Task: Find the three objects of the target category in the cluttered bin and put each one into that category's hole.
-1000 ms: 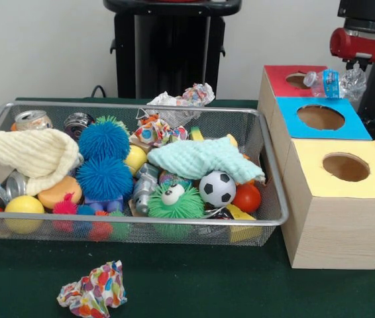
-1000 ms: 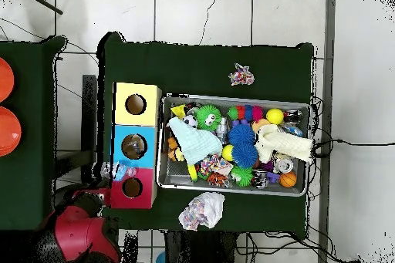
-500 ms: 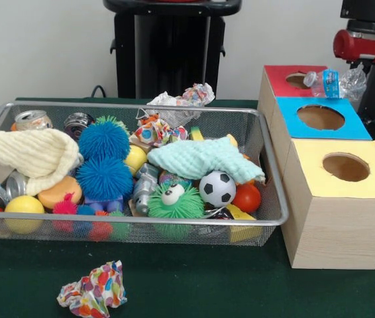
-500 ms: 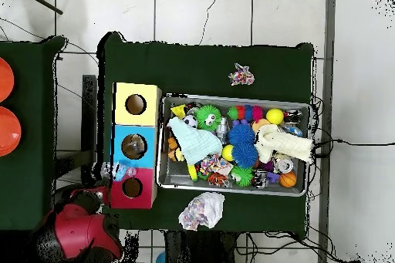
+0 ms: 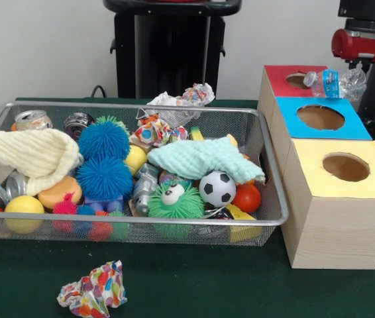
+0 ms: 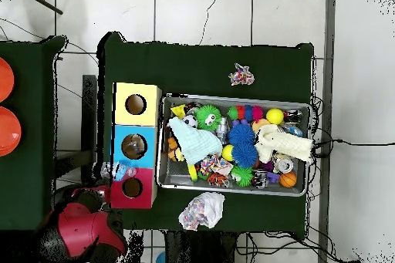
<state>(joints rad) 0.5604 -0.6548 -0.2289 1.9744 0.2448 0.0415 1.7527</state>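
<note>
A crushed clear plastic bottle (image 5: 336, 83) with a blue label lies across the right edge of the red-topped box (image 5: 281, 73) and the blue-topped box (image 5: 346, 127); in the overhead view the bottle (image 6: 116, 171) sits at those boxes' outer edge. My gripper (image 5: 358, 65) hangs just above the bottle's far end, under the red wrist (image 5: 362, 44). Whether it touches the bottle is unclear. The wire bin (image 5: 141, 222) holds crushed cans (image 5: 32, 120), fuzzy blue balls (image 5: 104, 140), a soccer ball (image 5: 217, 189), cloths and crumpled paper.
A yellow-topped box (image 5: 320, 173) stands nearest the camera in the row of three. A crumpled colourful paper wad (image 5: 93, 289) lies on the green table in front of the bin, and another wad (image 6: 202, 209) lies behind it. The red arm (image 6: 81, 229) is beside the red box.
The red wrist has shifted slightly above the boxes. The bottle and the bin's contents have stayed in place.
</note>
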